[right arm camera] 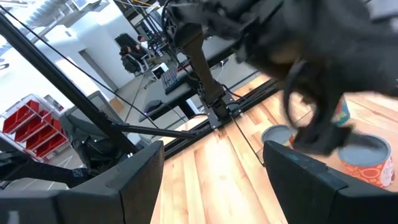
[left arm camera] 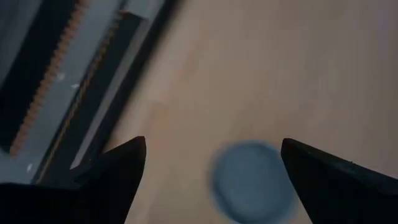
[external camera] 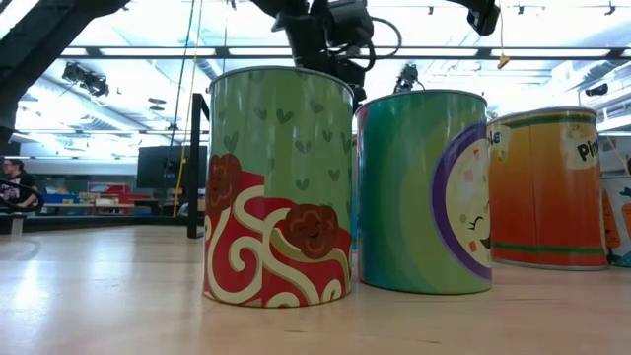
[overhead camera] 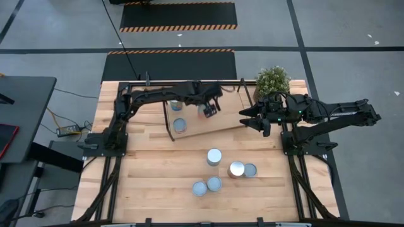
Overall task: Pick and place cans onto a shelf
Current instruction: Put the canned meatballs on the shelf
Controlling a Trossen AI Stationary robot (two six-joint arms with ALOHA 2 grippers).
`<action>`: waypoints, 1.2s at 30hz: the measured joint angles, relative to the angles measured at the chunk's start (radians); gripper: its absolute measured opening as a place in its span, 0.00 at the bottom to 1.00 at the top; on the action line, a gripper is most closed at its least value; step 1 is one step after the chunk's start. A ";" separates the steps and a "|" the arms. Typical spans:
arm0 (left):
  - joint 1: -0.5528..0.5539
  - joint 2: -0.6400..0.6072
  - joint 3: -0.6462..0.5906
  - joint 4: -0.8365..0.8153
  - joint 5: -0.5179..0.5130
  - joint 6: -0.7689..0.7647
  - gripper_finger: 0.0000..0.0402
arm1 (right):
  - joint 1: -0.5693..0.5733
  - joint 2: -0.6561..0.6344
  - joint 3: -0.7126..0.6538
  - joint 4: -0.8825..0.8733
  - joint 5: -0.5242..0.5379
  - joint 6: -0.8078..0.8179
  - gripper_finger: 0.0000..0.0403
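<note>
Left gripper over the shelf, jaws wide and empty.

Two cans stand on the slanted shelf (overhead camera: pixel 224 120); five more cans (overhead camera: pixel 214 157) cluster on the table (overhead camera: pixel 145 170) nearer the front. The left gripper (overhead camera: pixel 210 108) hovers above the shelf beside them. The right gripper (overhead camera: pixel 252 118) sits at the shelf's right end, fingers parted, near the potted plant (overhead camera: pixel 273 80).

A green plant (overhead camera: pixel 273 80) sits at the far right corner of the wooden table (overhead camera: pixel 151 183). Left of the table there is a dark desk (overhead camera: pixel 22 113), and a red thing (overhead camera: pixel 6 139) lies on its edge. On the grey floor past the table are two black mats (overhead camera: pixel 178 16) with orange and black stripes. Far back in the room, a person (external camera: pixel 14 184) sits. Red bins (right arm camera: pixel 30 124) stand on a rack.
</note>
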 joint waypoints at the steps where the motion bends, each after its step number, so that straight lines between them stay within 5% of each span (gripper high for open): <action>1: 0.012 0.000 0.000 -0.003 -0.005 -0.026 0.94 | 0.000 0.000 0.000 0.000 0.000 0.000 0.70; 10: 0.069 0.067 -0.002 0.023 0.032 -0.091 0.94 | 0.000 0.000 0.000 0.000 0.000 0.001 0.70; 36: 0.040 0.065 -0.002 -0.343 -0.043 -0.045 0.94 | 0.000 0.000 0.000 0.000 -0.010 -0.002 0.70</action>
